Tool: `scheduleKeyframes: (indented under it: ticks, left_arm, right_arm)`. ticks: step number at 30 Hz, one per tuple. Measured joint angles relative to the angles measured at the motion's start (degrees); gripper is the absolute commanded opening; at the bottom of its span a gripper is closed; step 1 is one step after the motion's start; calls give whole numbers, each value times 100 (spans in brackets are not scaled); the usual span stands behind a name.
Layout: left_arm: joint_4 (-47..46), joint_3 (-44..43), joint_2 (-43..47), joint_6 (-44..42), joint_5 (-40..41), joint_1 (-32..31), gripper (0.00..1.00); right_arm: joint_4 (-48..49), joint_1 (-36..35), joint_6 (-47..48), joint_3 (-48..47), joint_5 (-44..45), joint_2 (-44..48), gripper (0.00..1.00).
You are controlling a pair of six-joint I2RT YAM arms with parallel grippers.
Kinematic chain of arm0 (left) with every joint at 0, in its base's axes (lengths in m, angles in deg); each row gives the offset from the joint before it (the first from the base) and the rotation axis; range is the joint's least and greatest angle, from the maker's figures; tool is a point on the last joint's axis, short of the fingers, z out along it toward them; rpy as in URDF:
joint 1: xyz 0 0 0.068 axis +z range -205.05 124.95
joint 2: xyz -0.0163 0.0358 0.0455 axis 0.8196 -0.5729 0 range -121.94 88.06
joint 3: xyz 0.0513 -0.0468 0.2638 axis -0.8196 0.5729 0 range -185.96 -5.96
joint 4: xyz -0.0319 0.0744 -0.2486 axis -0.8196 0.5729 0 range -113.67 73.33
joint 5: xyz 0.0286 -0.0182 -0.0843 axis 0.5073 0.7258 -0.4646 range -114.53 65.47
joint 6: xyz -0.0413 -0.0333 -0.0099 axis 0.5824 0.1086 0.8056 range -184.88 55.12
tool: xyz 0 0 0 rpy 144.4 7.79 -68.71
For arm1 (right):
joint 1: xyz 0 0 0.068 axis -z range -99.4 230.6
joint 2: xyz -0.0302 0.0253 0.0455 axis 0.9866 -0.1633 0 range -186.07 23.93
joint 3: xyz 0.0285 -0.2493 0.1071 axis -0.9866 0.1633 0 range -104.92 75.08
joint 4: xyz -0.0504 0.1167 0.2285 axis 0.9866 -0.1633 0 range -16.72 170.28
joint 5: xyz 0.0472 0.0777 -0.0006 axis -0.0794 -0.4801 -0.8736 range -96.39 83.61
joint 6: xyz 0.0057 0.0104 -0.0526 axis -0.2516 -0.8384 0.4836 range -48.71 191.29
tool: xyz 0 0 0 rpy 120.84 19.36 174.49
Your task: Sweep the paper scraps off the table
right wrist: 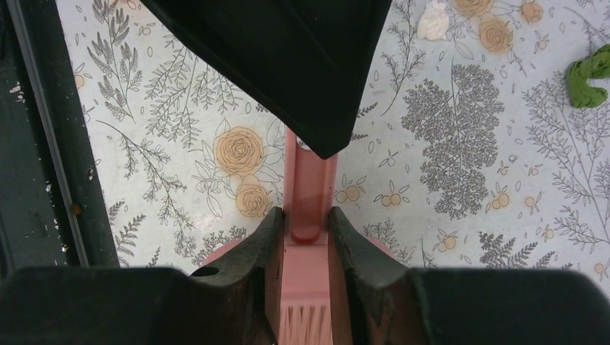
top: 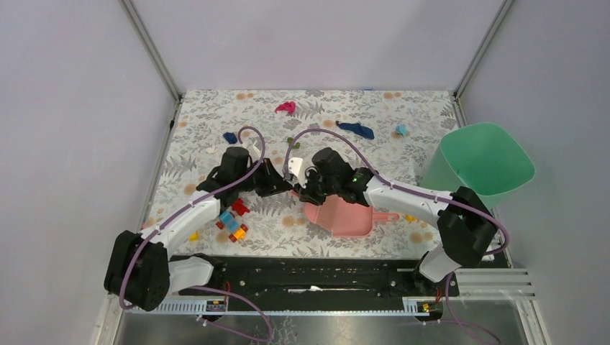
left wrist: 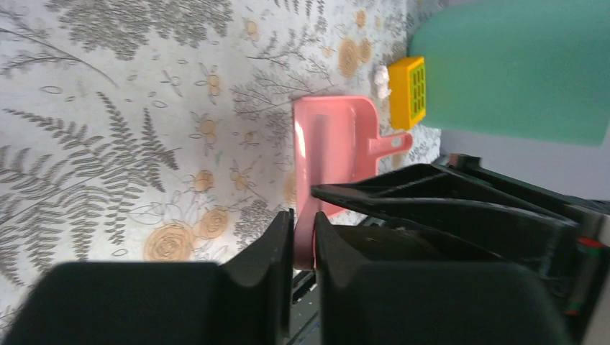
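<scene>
Right gripper (right wrist: pixel 308 248) clamps the brush (right wrist: pixel 309 187) at its bristle end. Left gripper (left wrist: pixel 303 244), narrow, pinches the handle tip. Paper scraps (top: pixel 286 108) lie across the bench (top: pixel 208 129), beyond both grippers.

Top camera: high behind me, bases (top: pixel 140 272) at 6 o'clock, whole table (top: pixel 208 136) seen. Wrist cameras peer close past my fingers (left wrist: pixel 267 251); left and top share the dustpan (top: pixel 347 219).

Plain pale lilac walls (top: pixel 309 43) on three sides, silver corner posts (top: pixel 153 54), soft even light
</scene>
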Motion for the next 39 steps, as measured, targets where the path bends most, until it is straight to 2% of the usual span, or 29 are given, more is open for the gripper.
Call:
scheduleKeyframes:
  ticks: [2,3,5,7,11,12,14,16,19,25,28,30,32,36,37,38,39]
  left_arm:
    - [-138,-2,-48,7,-190,-7,0]
    - [-166,-11,-70,-4,-238,-20,0]
    - [-201,-15,-140,-17,-313,-15,0]
    - [-214,-35,-205,-48,-385,-11,0]
    - [22,-70,-267,-413,-361,-11,0]
    - [92,-76,-267,-520,-372,-11,0]
    - [197,-98,-227,-730,-415,-11,0]
    - [273,-98,-90,-940,-494,-9,0]
    - [304,-96,332,-1279,-752,-9,0]
    - [-474,122,1255,-1552,-1530,-155,0]
    - [-789,144,1335,-1615,-1884,-234,0]
    - [-935,214,1335,-1613,-1989,-236,0]
    - [-1058,302,1335,-1604,-2055,-236,0]
    - [-1071,382,1331,-1663,-2006,-234,0]
    - [-1060,382,1331,-1707,-1996,-225,17]
    - [-1064,382,1331,-1784,-1980,-219,48]
    - [-1071,382,1331,-1821,-1961,-212,74]
  right_arm:
    - [2,4,-7,52,4,0,7]
    - [4,4,-15,72,9,0,15]
    - [-13,15,-26,79,17,0,43]
    - [-15,28,-63,94,-7,0,61]
    - [28,199,-260,94,-304,103,86]
    - [28,315,-341,94,-437,162,90]
    - [31,721,-514,94,-920,330,92]
    - [7,1213,-584,92,-1471,487,84]
    - [-328,1827,-295,52,-2463,610,82]
    - [-1049,1897,393,50,-3722,608,82]
    - [-1233,1899,570,48,-4011,562,76]
    - [-1333,1899,669,44,-4138,461,67]
    - [-1484,1897,789,15,-4264,284,51]
    - [-1902,1897,1029,-85,-4575,-85,11]
    - [-2015,1893,1117,-127,-4662,-149,1]
    - [-2218,1893,1187,-195,-4789,-210,0]
    - [-2415,1893,1296,-258,-4900,-256,0]
